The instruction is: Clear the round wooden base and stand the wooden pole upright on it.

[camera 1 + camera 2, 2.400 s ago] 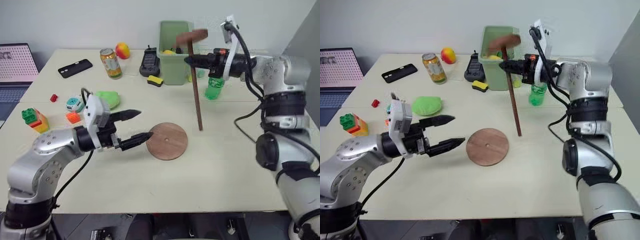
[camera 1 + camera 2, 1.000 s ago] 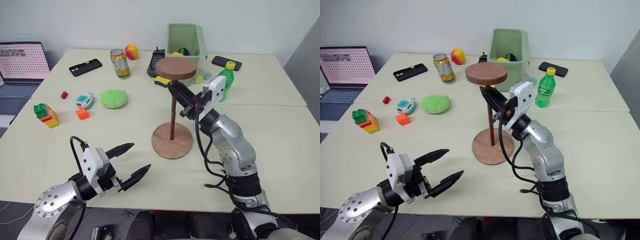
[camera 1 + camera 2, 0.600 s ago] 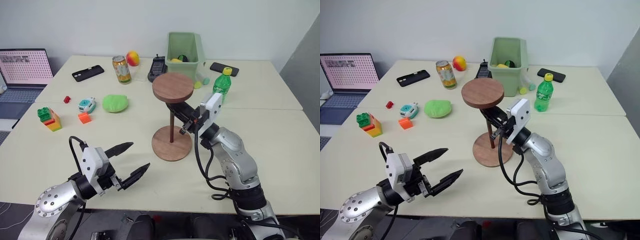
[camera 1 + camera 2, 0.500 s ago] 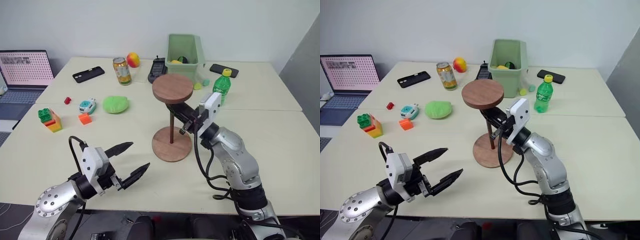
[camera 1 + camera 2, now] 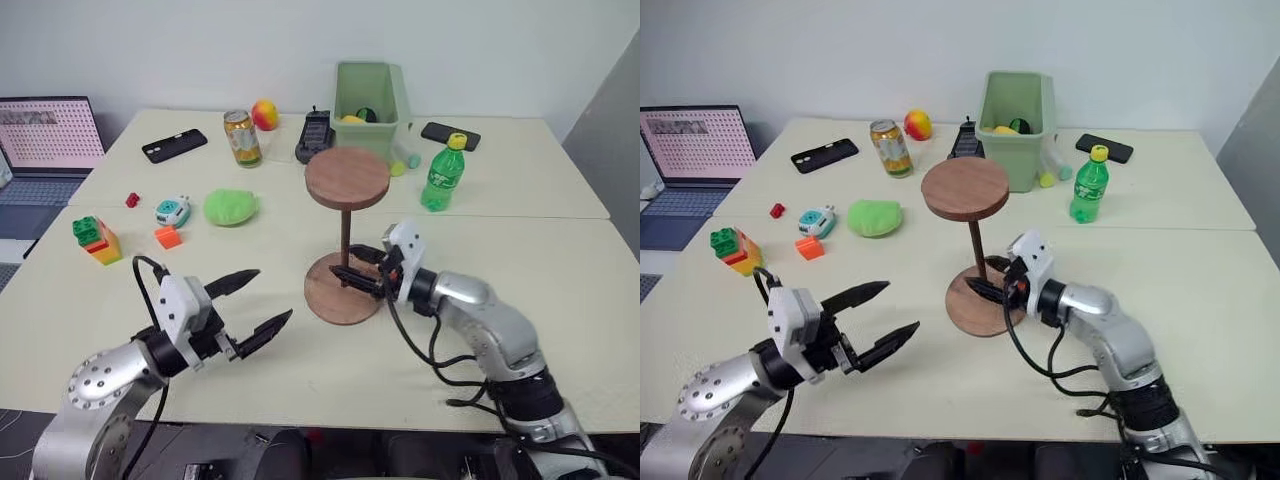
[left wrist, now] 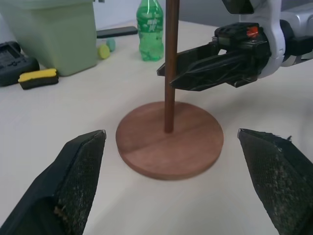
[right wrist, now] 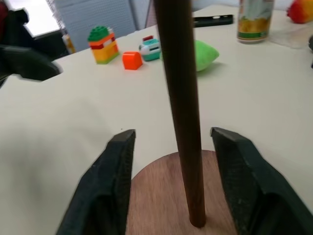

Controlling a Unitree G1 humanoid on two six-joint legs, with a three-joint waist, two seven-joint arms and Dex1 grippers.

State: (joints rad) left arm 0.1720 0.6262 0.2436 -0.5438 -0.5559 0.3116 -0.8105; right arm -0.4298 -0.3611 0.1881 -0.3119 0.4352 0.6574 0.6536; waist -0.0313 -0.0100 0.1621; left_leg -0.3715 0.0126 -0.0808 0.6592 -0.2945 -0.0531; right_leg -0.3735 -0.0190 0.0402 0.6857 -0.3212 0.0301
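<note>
Matte cream table; thin wooden pole upright on round wooden base; right gripper spread, releasing; left gripper wide apart.

Left gripper held level, fingers spread wide, nothing gripped. Right gripper held low, fingers parted, nothing clamped.

Head stereo pair: high, facing forward and down across the table; both eyes share the whole tabletop, laptop to green bin.
Left wrist camera: low, near the tabletop, facing the round wooden base and wooden pole close up.
Right wrist camera: lower, closer, facing the pole from the opposite side; the base and pole are common to both wrist views.
</note>
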